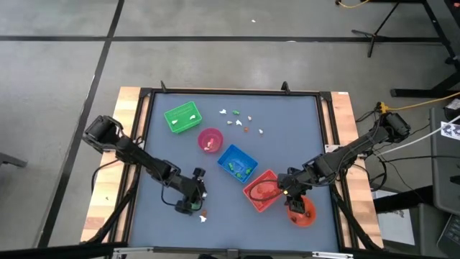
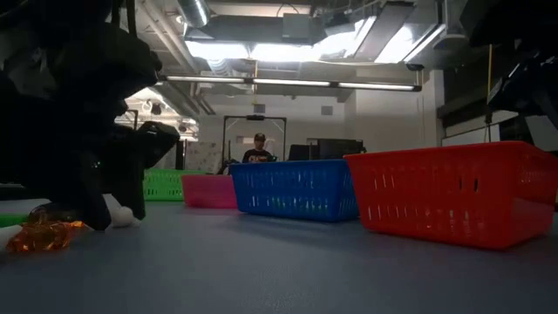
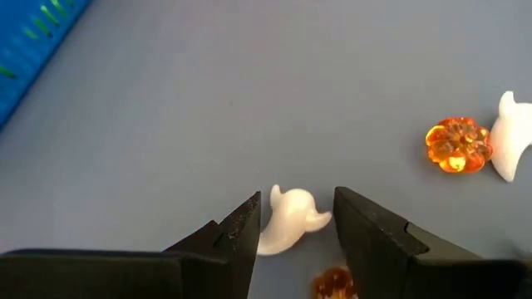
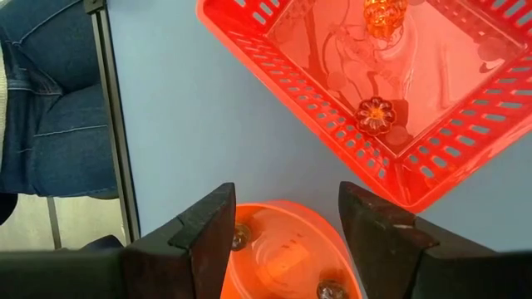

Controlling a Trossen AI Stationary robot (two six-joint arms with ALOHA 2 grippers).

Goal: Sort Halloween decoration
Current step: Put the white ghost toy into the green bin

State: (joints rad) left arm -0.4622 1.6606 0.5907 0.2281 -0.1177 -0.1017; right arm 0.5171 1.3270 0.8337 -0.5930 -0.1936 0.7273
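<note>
The left tool (image 3: pixel 297 228) straddles a white ghost trinket (image 3: pixel 288 220) on the grey surface (image 3: pixel 208 108), fingers spread, while the right tool (image 4: pixel 287 228) hangs spread above the orange bowl (image 4: pixel 283 257).

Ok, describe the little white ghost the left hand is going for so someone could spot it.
Start at the table's near left, where the left hand hangs open. The white ghost lies on the grey mat between its fingers, unlike the second ghost beside the orange pumpkin.
</note>
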